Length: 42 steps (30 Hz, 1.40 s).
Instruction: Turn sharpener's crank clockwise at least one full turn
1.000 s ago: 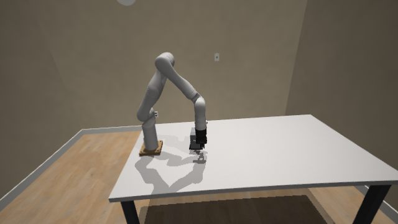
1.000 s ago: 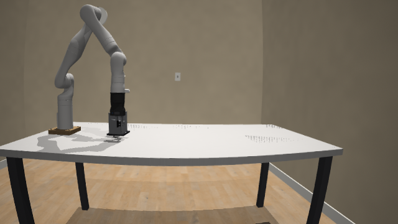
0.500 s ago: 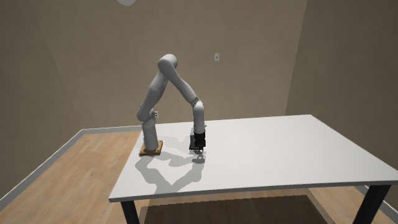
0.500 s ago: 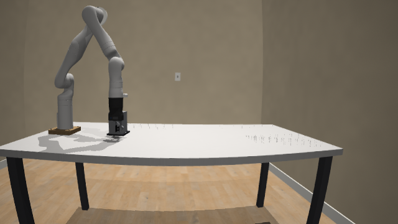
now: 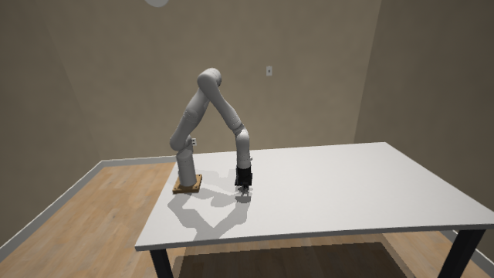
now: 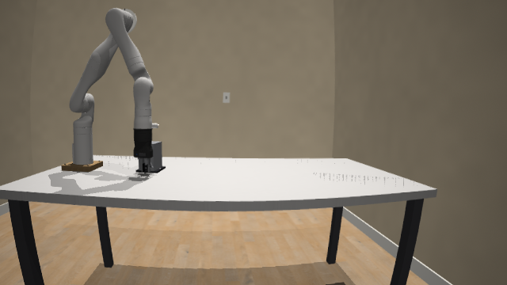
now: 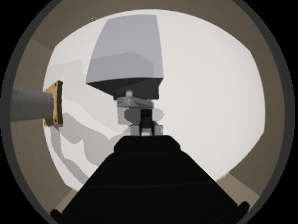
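Note:
The sharpener is a small grey box on a dark base, standing on the white table near the arm's base. In the wrist view its body fills the upper middle, with the crank sticking out toward the camera. In the top view the sharpener is mostly hidden behind the gripper. My gripper points straight down just in front of the sharpener, low over the table. It is shut on the crank's handle, and it also shows in the top view and the wrist view.
The arm's base stands on a wooden plate at the table's left end, close to the sharpener. The table stretches wide to the right. Its front edge lies a short way from the gripper.

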Available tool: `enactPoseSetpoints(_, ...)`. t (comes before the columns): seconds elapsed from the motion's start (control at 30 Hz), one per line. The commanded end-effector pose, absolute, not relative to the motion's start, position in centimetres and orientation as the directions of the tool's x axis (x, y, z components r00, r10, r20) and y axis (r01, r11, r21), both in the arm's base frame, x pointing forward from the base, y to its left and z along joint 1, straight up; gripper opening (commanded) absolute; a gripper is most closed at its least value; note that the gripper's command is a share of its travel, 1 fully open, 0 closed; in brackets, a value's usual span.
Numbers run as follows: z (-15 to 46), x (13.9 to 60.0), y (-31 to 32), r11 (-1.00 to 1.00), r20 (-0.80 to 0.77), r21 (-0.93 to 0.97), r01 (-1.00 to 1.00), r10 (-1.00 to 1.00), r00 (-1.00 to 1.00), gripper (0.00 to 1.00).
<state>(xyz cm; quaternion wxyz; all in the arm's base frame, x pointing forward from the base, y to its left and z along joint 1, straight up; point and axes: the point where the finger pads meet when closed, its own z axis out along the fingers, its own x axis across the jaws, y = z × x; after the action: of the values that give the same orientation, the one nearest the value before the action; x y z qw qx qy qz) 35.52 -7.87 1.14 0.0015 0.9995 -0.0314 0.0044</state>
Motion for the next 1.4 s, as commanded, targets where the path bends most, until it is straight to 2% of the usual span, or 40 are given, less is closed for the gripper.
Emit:
enactPoseSetpoints(0.0,0.97,34.98,-7.85,-0.998,0.005,0.003,-0.063,-0.063,0.998,0.00)
enactPoseSetpoints(1.37,0.75,34.23,-7.80,-0.998,0.005,0.003,-0.063,-0.063,0.998,0.00)
